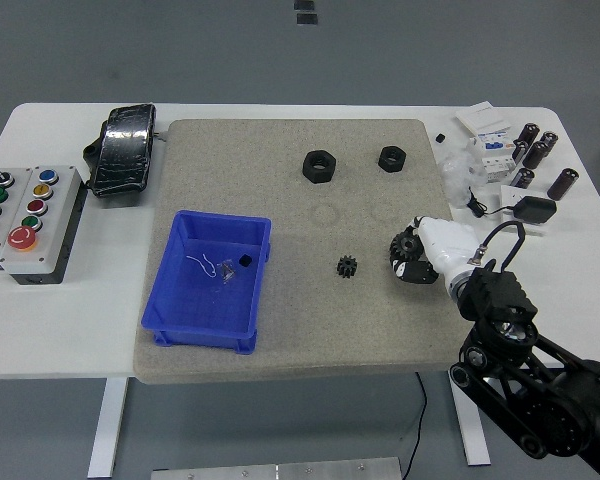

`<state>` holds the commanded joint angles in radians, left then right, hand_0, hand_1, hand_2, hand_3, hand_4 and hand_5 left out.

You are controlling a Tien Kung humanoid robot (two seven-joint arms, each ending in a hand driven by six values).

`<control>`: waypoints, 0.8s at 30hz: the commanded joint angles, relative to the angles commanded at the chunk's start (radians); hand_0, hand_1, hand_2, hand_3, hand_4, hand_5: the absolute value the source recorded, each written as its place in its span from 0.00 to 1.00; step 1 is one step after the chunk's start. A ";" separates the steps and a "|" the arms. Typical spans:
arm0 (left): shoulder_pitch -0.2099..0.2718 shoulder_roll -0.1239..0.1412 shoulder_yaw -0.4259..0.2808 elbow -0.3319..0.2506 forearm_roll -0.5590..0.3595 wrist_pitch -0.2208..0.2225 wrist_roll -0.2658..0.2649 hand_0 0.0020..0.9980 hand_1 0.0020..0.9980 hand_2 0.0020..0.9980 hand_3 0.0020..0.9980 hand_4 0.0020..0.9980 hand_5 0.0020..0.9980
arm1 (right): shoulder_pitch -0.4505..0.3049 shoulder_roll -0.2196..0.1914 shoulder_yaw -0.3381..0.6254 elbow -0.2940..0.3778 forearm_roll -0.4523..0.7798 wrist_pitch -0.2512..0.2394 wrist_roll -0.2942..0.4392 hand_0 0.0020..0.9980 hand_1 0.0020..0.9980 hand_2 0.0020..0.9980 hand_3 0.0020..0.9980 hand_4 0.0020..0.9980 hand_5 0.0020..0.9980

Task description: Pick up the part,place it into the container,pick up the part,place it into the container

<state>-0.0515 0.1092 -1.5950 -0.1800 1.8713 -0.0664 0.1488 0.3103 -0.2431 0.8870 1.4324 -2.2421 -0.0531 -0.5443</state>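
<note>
Right hand: the right hand [412,255] hovers low over the mat's right side, just beside the small gear [347,267]; its fingers [400,246] are curled and hold a larger black gear.
Left hand: out of view.
Parts: the small gear lies on the mat between the bin and the hand; two nuts [320,166] [391,158] sit near the mat's far edge.
Bin: the blue bin [185,318] stands on the mat's left half, with a small dark piece [245,261] and a bit of clear wrap inside.
Risk: the gear looks small and toothed, so thick fingers may pinch it off-centre and flick it away or drop it short of the bin.
Textures: grey felt-like mat [280,340]; hard glossy plastic bin; matte black hexagonal nuts with round bores; smooth white worktop [50,340].
</note>
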 joint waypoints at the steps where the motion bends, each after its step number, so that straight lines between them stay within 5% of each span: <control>1: 0.000 0.000 -0.001 0.000 0.001 0.000 0.000 0.66 0.57 0.58 0.63 0.70 0.40 | 0.008 0.000 -0.010 0.002 0.006 -0.008 0.007 0.31 0.46 0.31 0.35 0.17 0.07; 13: -0.006 0.001 0.000 0.000 0.006 -0.003 0.004 0.66 0.57 0.58 0.63 0.70 0.40 | 0.231 0.068 -0.257 0.025 0.256 -0.127 0.231 0.39 0.49 0.35 0.36 0.20 0.03; 14: -0.006 0.001 0.000 0.000 0.006 -0.003 0.004 0.66 0.57 0.58 0.63 0.70 0.40 | 0.248 0.072 -0.277 0.025 0.276 -0.126 0.245 0.55 0.64 0.59 0.41 0.28 0.00; 19: -0.004 0.001 -0.006 0.000 0.014 -0.004 0.009 0.66 0.57 0.58 0.63 0.70 0.40 | 0.322 0.089 -0.390 0.014 0.351 -0.092 0.284 0.55 0.64 0.59 0.41 0.28 0.00; 20: -0.004 0.001 -0.008 0.000 0.015 -0.004 0.009 0.66 0.57 0.58 0.63 0.70 0.40 | 0.333 0.091 -0.412 0.010 0.354 -0.080 0.286 0.64 0.67 0.63 0.50 0.35 0.00; 24: -0.004 0.002 -0.007 0.000 0.016 -0.004 0.010 0.66 0.57 0.58 0.63 0.70 0.40 | 0.357 0.102 -0.453 -0.008 0.302 -0.005 0.251 0.64 0.67 0.63 0.50 0.35 0.00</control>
<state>-0.0558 0.1111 -1.6023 -0.1800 1.8871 -0.0708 0.1592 0.6674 -0.1413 0.4339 1.4247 -1.9398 -0.0586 -0.2930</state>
